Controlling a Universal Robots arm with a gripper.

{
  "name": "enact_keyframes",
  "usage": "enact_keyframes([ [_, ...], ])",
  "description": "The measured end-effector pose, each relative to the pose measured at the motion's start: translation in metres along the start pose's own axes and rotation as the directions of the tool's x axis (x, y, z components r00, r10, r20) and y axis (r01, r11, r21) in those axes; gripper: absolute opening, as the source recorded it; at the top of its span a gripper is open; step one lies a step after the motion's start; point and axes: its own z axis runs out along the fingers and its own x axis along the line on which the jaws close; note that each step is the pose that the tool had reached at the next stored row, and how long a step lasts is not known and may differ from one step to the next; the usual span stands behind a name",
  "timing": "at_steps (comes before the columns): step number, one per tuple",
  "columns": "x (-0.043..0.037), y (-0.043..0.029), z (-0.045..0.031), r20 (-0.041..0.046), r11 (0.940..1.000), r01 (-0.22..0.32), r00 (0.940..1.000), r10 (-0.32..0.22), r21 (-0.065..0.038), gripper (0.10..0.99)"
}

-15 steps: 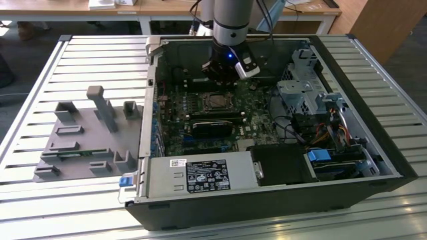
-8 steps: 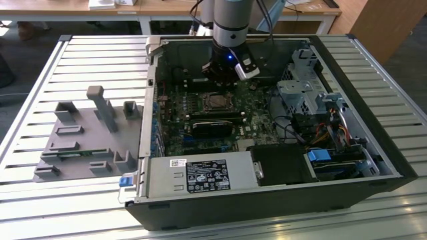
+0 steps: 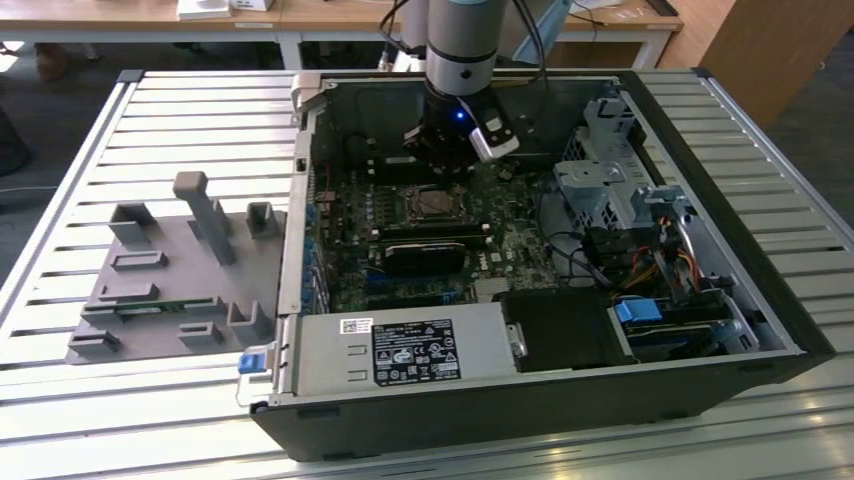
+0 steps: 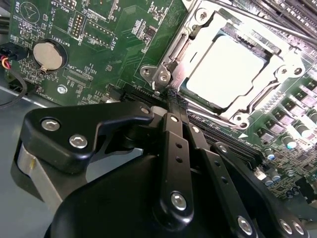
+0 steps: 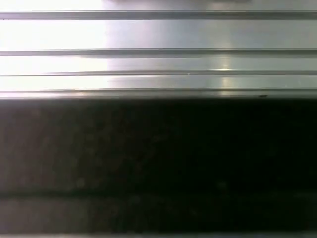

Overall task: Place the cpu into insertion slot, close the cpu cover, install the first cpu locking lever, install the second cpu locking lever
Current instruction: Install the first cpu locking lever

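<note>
Exterior view: the arm reaches down into the open case [image 3: 747, 300]; its tool [image 3: 447, 165] hangs just above the slot [image 3: 431, 203] on the board [image 3: 400, 250]. The case lies on a slatted metal desk [image 3: 160, 110], beside a grey fixture [image 3: 174, 280]. Wooden benches stand behind.

Second wrist view: the cpu [image 4: 225, 69], pale and square, sits in the slot [image 4: 190, 96]; the cover [image 4: 277, 62] lies flat around it. The tool [image 4: 171, 96] has its black fingers [image 4: 173, 129] drawn together, holding nothing, tips near the slot's corner.

First wrist view: bright slats [image 5: 158, 64] above a dark band.
</note>
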Motion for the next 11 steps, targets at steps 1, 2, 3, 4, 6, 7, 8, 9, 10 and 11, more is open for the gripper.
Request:
enact_keyframes([
  [1, 0.0000, 0.0000, 0.0003, 0.0000, 1.0000, 0.000, 1.0000, 0.000, 0.002, 0.106],
  [2, 0.0000, -0.0001, 0.0007, 0.0000, 1.0000, 0.000, 1.0000, 0.000, 0.004, 0.106],
  [3, 0.0000, -0.0001, 0.0010, 0.0001, 1.0000, 0.000, 1.0000, 0.000, 0.006, 0.106],
  [4, 0.0000, -0.0001, 0.0014, 0.0002, 1.0000, 0.000, 1.0000, 0.000, 0.008, 0.106],
  [6, 0.0000, -0.0001, 0.0017, 0.0003, 0.9999, 0.000, 1.0000, 0.000, 0.011, 0.106],
  [7, 0.0000, -0.0001, 0.0017, 0.0005, 0.9999, 0.000, 1.0000, 0.000, 0.011, 0.106],
  [8, 0.0000, -0.0001, 0.0017, 0.0004, 0.9999, 0.000, 1.0000, 0.000, 0.011, 0.106],
  [9, 0.0000, -0.0001, 0.0016, 0.0005, 0.9999, 0.000, 1.0000, 0.000, 0.011, 0.106],
  [10, 0.0000, 0.0000, 0.0013, 0.0007, 0.9999, 0.000, 1.0000, 0.000, 0.010, 0.106],
  [11, -0.0001, 0.0001, 0.0007, 0.0011, 1.0000, 0.000, 1.0000, 0.000, 0.010, 0.106],
])
